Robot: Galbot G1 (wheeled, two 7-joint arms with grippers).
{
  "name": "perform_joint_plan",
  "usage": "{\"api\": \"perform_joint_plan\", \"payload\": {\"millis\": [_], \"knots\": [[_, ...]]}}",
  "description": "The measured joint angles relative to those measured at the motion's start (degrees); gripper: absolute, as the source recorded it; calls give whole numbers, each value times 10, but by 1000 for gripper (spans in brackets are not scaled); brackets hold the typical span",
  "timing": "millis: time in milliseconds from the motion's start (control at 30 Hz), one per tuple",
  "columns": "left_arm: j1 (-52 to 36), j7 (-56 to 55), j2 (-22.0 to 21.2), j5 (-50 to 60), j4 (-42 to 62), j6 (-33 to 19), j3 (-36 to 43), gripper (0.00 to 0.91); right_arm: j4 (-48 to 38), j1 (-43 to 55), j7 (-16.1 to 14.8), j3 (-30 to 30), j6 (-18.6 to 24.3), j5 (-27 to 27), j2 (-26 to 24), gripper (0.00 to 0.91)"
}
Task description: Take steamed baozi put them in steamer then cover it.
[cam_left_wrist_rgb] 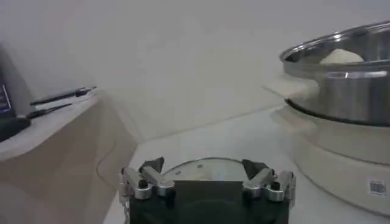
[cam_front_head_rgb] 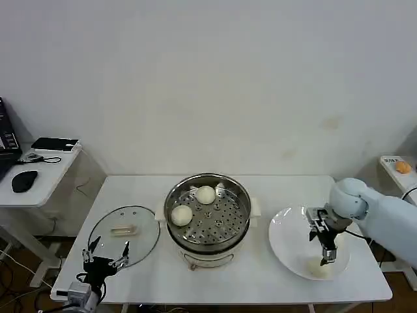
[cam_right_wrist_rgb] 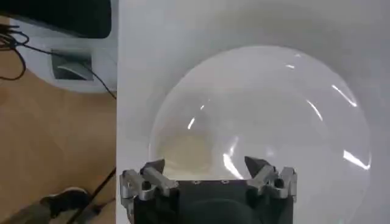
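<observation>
The steamer [cam_front_head_rgb: 207,225] stands mid-table, a shiny pot on a cream base, with two steamed baozi [cam_front_head_rgb: 205,194] [cam_front_head_rgb: 181,214] on its perforated tray. Another baozi [cam_front_head_rgb: 317,268] lies on the white plate [cam_front_head_rgb: 290,244] to its right. My right gripper [cam_front_head_rgb: 327,257] hovers open just over that bun; in the right wrist view the bun [cam_right_wrist_rgb: 189,152] lies just ahead of the open right gripper [cam_right_wrist_rgb: 206,164]. The cover [cam_front_head_rgb: 124,236], a clear glass lid with a cream handle, lies flat left of the steamer. My left gripper [cam_front_head_rgb: 104,261] is open at the lid's near edge, holding nothing. The left wrist view shows the left gripper [cam_left_wrist_rgb: 204,165], the lid [cam_left_wrist_rgb: 201,165] and the steamer [cam_left_wrist_rgb: 341,85].
A side desk [cam_front_head_rgb: 39,176] with a black mouse [cam_front_head_rgb: 24,180] and a dark box stands to the left. A small stand with an orange thing [cam_front_head_rgb: 403,167] is at the far right. The table's front edge runs close to the plate and the lid.
</observation>
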Motion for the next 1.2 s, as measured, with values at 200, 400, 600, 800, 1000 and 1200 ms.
{"api": "perform_joint_plan", "payload": {"millis": [200, 400, 600, 800, 1000, 1200], "knots": [[-4, 2, 0, 0, 4, 1, 1, 907, -4, -7, -4, -2, 2, -4, -2, 907], [-5, 2, -1, 0, 8, 1, 3, 907, -8, -16, -4, -2, 4, -10, -3, 907], [-3, 2, -1, 0, 9, 1, 4, 907, -16, -23, -3, -2, 4, -14, 1, 907], [-4, 2, -2, 0, 9, 1, 4, 907, -23, -30, -2, -2, 5, -18, 3, 907], [-4, 1, -3, 0, 10, 1, 4, 907, -29, -35, 0, -2, 4, -19, 8, 907], [-2, 1, -1, 0, 11, 0, 2, 907, -35, -40, 4, 0, 3, -19, 11, 907]]}}
